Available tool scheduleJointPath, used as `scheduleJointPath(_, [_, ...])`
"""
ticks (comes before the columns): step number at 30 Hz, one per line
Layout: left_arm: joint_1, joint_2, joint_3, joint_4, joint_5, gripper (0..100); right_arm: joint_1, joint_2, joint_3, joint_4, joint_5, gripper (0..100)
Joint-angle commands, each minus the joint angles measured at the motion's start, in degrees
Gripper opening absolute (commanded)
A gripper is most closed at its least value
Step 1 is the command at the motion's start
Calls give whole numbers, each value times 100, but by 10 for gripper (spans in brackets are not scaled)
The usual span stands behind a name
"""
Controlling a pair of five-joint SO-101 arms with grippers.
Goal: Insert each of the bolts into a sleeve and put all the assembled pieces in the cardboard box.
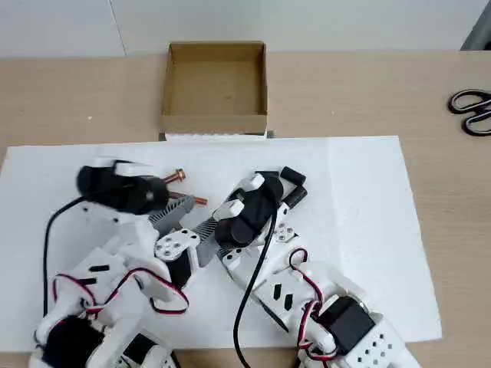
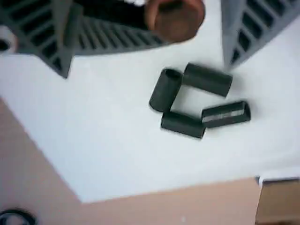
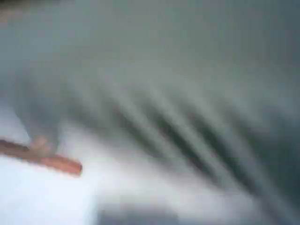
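Two copper bolts lie on the white paper (image 1: 360, 230), one (image 1: 175, 176) beside the left arm's black motor, the other (image 1: 196, 201) just past my left gripper (image 1: 175, 213). In the left wrist view the left gripper (image 2: 145, 65) is open, with a copper bolt head (image 2: 174, 18) high between its jaws. Several black sleeves (image 2: 197, 101) lie bunched on the paper beyond it. From above, the sleeves (image 1: 295, 185) sit beside the right arm's wrist. My right gripper (image 1: 205, 230) points at the left one, close to it. A bolt (image 3: 47, 161) shows blurred in the right wrist view.
The open cardboard box (image 1: 215, 115) stands at the paper's far edge, with nothing inside. Scissors (image 1: 472, 111) lie on the wooden table at the far right. Black and red cables trail from both arm bases near the front edge.
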Motion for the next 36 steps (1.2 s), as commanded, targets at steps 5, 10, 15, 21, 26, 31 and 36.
scheduleJointPath(5, [-818, 18, -681, 9, 9, 1, 75, -31, -62, -136, 9, 2])
scheduleJointPath(10, [-2259, 18, -365, -26, -105, 6, 585, -22, -62, -136, 9, 2])
scheduleJointPath(15, [-3323, -18, 787, -404, -853, 6, 1051, -22, 62, 66, 0, 2])
scheduleJointPath(21, [-3464, -18, 2316, -1055, -1407, 6, 1727, 22, 264, -365, 0, 2])
scheduleJointPath(26, [-3464, -18, 3538, -2075, -1477, 6, 2193, 848, -79, -1253, 35, 2])
scheduleJointPath(31, [-3455, -18, 4092, -2541, -1477, 6, 2360, 2677, -1574, -1429, 0, 2])
scheduleJointPath(36, [-3455, -18, 4356, -2646, -1477, 6, 2369, 4479, -3209, -1437, 26, 2])
